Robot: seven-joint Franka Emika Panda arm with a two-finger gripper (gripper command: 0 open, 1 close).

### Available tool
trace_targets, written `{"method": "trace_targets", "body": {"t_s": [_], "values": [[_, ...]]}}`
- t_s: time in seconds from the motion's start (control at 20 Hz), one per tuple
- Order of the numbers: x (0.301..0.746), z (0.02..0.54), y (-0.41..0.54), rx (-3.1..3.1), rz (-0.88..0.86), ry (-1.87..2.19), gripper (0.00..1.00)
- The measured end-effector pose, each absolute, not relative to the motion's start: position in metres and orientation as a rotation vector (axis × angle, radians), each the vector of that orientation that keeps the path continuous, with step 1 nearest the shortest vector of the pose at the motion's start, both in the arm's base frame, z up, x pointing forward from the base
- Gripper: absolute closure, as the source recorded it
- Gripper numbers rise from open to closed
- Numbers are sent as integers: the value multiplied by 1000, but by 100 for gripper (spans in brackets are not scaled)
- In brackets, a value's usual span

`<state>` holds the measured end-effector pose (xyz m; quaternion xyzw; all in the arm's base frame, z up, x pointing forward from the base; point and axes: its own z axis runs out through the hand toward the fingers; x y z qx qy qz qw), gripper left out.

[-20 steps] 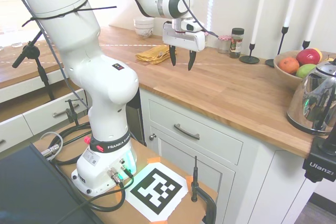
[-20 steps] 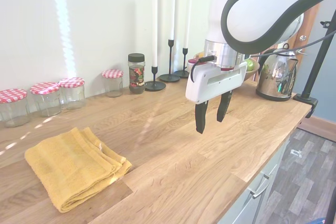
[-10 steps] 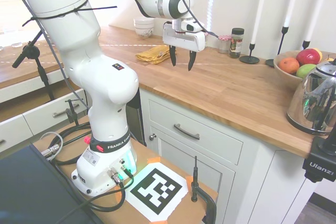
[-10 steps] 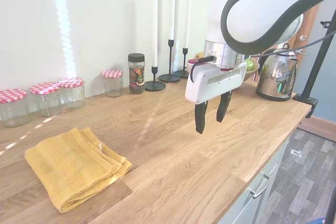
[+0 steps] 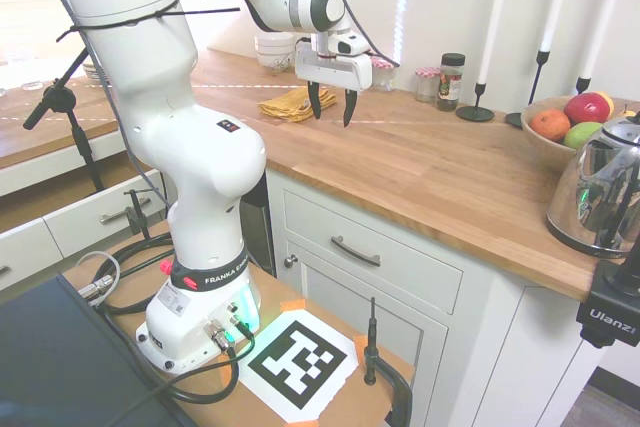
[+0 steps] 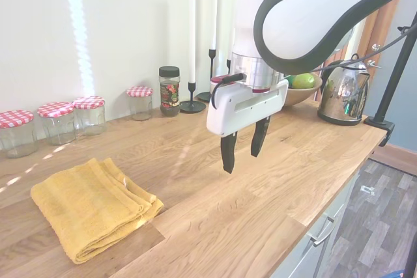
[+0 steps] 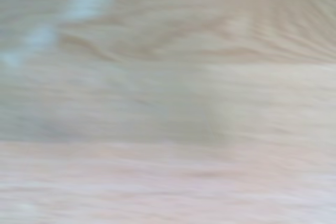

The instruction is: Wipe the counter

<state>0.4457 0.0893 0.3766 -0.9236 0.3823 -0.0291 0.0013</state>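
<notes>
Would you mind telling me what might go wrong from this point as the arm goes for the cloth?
1. The open gripper hangs above bare counter, apart from the folded yellow towel; a poor pinch might lift only the top layer.
2. Wide wiping strokes could knock the glass jars or the candlesticks by the wall.

Home kitchen, butcher-block counter (image 5: 440, 172), kettle (image 5: 603, 197), fruit bowl (image 5: 556, 139), gingham-lidded jars (image 6: 60, 122), candlesticks (image 6: 192, 105)

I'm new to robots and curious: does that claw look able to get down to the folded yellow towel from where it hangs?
Probably yes. The gripper hangs open above bare counter, and the yellow towel lies flat and uncovered off to one side. Nothing stands between them; the jars sit back by the wall.
</notes>
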Motion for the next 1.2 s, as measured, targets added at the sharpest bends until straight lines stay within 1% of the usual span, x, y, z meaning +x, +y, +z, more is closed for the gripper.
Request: {"method": "trace_targets", "body": {"t_s": [0.65,1.2], "values": [[493,395,188,-2943,-105,1116,0],[512,384,231,-2985,-113,1079,0]]}}
